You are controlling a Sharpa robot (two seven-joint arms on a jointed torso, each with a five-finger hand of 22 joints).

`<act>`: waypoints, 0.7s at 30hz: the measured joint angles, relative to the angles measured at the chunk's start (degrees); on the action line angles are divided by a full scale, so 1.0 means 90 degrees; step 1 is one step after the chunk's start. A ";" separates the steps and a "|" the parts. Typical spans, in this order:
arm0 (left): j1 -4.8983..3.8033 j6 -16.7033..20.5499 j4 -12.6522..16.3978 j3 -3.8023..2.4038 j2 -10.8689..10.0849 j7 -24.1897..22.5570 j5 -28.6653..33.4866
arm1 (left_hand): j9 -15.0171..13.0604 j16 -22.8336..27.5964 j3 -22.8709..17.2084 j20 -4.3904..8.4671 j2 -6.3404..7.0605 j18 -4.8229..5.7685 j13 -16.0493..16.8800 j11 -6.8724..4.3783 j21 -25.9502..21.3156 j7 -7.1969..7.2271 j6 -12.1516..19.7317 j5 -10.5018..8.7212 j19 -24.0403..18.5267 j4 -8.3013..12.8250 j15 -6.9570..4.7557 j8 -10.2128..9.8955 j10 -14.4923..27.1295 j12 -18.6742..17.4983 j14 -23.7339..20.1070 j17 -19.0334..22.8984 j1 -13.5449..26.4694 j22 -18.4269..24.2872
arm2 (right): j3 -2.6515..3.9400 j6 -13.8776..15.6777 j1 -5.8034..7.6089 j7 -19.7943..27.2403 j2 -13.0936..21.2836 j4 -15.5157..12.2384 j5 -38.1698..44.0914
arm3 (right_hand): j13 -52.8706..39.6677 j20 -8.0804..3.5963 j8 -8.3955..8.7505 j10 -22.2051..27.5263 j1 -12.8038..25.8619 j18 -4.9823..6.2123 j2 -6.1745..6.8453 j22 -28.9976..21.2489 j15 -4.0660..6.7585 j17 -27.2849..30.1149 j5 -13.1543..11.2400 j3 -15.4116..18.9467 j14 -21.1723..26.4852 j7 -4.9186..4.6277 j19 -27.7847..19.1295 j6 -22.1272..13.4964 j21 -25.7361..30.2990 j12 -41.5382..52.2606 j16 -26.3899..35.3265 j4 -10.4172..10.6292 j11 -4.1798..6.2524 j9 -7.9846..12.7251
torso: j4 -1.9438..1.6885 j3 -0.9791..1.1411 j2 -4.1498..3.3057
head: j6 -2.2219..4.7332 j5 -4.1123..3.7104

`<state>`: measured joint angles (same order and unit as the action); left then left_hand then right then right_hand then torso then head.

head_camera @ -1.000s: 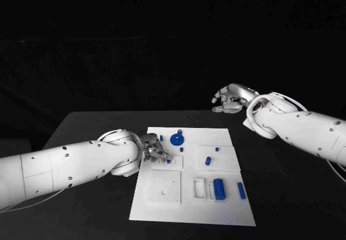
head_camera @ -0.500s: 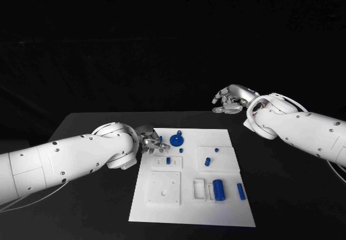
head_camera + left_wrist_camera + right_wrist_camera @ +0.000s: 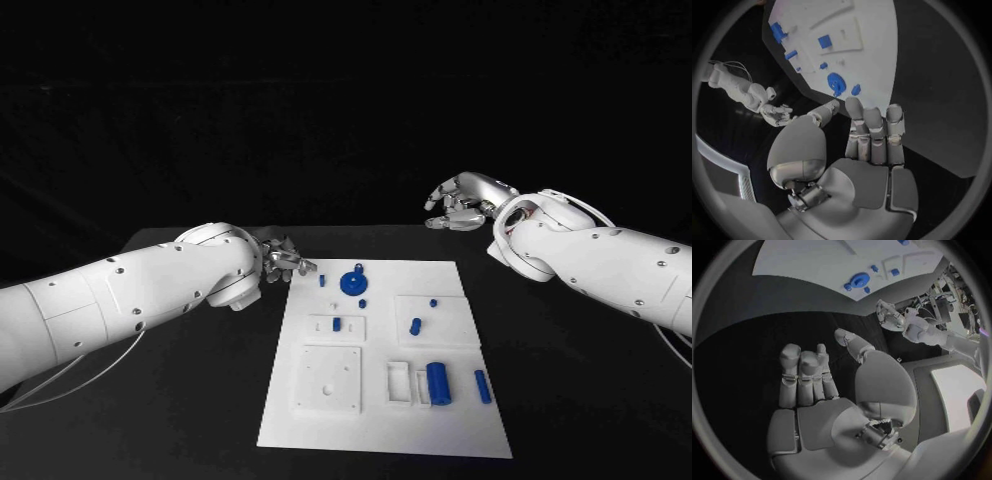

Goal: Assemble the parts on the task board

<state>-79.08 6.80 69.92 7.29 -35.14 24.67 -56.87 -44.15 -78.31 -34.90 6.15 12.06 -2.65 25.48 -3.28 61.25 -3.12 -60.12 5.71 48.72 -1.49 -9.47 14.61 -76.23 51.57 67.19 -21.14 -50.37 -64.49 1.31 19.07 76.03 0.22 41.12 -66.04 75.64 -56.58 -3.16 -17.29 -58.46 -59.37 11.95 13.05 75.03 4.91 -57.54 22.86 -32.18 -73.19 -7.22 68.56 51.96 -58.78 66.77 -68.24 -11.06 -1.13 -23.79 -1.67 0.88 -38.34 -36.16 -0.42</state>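
Fingers (image 3: 873, 130) of the left hand (image 3: 283, 262) are seen side by side and partly curled in the left wrist view, with nothing between them and the thumb; the hand is held empty above the black worktop (image 3: 188, 300), just off the far left corner of the white board (image 3: 378, 410). The right hand (image 3: 464, 203) is raised beyond the far edge of the worktop, well apart from the board; its fingers (image 3: 801, 370) are seen side by side and partly curled in the right wrist view, apart from the thumb, and nothing is held.

On the board, a round blue disc with a stub (image 3: 355, 280) is placed near the far edge, with a small blue piece (image 3: 323, 278) beside it on the left and another small piece (image 3: 362, 301) just in front of it. A blue peg (image 3: 336, 323) is set in a small raised square left of centre. To the right, a short blue piece (image 3: 415, 323) lies on a square panel, with a tiny blue piece (image 3: 433, 298) beyond it. Nearer the robot, a larger white square plate (image 3: 329, 377) is seen on the left, a thick blue cylinder (image 3: 438, 380) lies beside a white frame (image 3: 400, 380), and a thinner blue pin (image 3: 482, 382) lies to its right.
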 measured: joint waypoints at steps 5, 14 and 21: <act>-0.0070 -0.0404 -0.0609 -0.0003 0.0310 -0.0059 0.0154 | 0.0000 0.0044 0.0077 -0.0012 -0.0004 0.0000 -0.0021 0.0013 -0.0056 -0.0024 0.0072 0.0000 -0.0058 -0.0076 0.0043 0.0000 0.0056 -0.0054 -0.0043 0.0022 0.0004 0.0011 | 0.0000 0.0002 0.0000 0.0000 -0.0003 -0.0009 0.0000 | 0.0000 0.0001 0.0000 0.0000 0.0000 0.0000 0.0000 0.0000 0.0000 0.0000 0.0000 0.0000 0.0000 0.0000 0.0000 0.0000 0.0000 0.0000 0.0000 0.0000 0.0000 0.0000 | 0.0003 -0.0003 -0.0004 | -0.0001 -0.0030; -0.0088 -0.1207 -0.1282 -0.0008 0.0713 -0.0155 0.0366 | 0.0067 0.0197 0.0164 -0.0066 -0.0063 0.0101 -0.0071 0.0124 -0.0177 -0.0131 0.0374 -0.0063 -0.0252 -0.0129 0.0167 -0.0145 0.0328 -0.0220 -0.0302 0.0104 0.0073 0.0021 | 0.0000 0.0005 0.0000 0.0001 -0.0015 -0.0026 0.0000 | 0.0000 0.0002 0.0000 0.0000 0.0000 0.0000 0.0000 0.0000 0.0000 0.0000 0.0000 0.0000 0.0000 -0.0010 0.0000 0.0018 0.0000 0.0000 0.0000 0.0000 0.0000 0.0000 | 0.0010 -0.0014 -0.0029 | -0.0011 -0.0048; -0.0088 -0.1431 -0.1633 -0.0009 0.0937 -0.0221 0.0422 | 0.0067 0.0197 0.0182 -0.0079 -0.0041 0.0101 -0.0071 0.0125 -0.0201 -0.0135 0.0383 -0.0088 -0.0285 -0.0147 0.0158 -0.0145 0.0329 -0.0220 -0.0313 0.0112 0.0095 0.0021 | 0.0005 0.0007 0.0000 0.0002 -0.0009 -0.0062 0.0000 | -0.0001 0.0004 0.0000 0.0000 0.0000 0.0000 0.0000 0.0000 0.0000 0.0000 0.0000 0.0000 0.0000 -0.0005 -0.0001 0.0023 0.0000 0.0000 0.0000 0.0000 0.0000 0.0000 | 0.0025 -0.0036 -0.0074 | 0.0014 -0.0043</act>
<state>-79.87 -6.08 55.22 7.20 -26.72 22.68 -53.07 -43.55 -76.54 -33.26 5.43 11.69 -1.74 24.84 -2.16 59.44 -4.34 -56.67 4.92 46.16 -2.81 -8.05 13.30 -73.27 49.58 64.37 -20.13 -49.51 -64.30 1.35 19.14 76.04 0.24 41.04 -66.61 75.64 -56.59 -3.12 -17.29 -58.46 -59.37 11.95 13.05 75.03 4.91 -57.54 22.86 -32.18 -73.19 -7.27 68.55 52.17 -58.78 66.77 -68.24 -11.06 -1.13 -23.78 -1.44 0.56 -39.01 -36.04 -0.81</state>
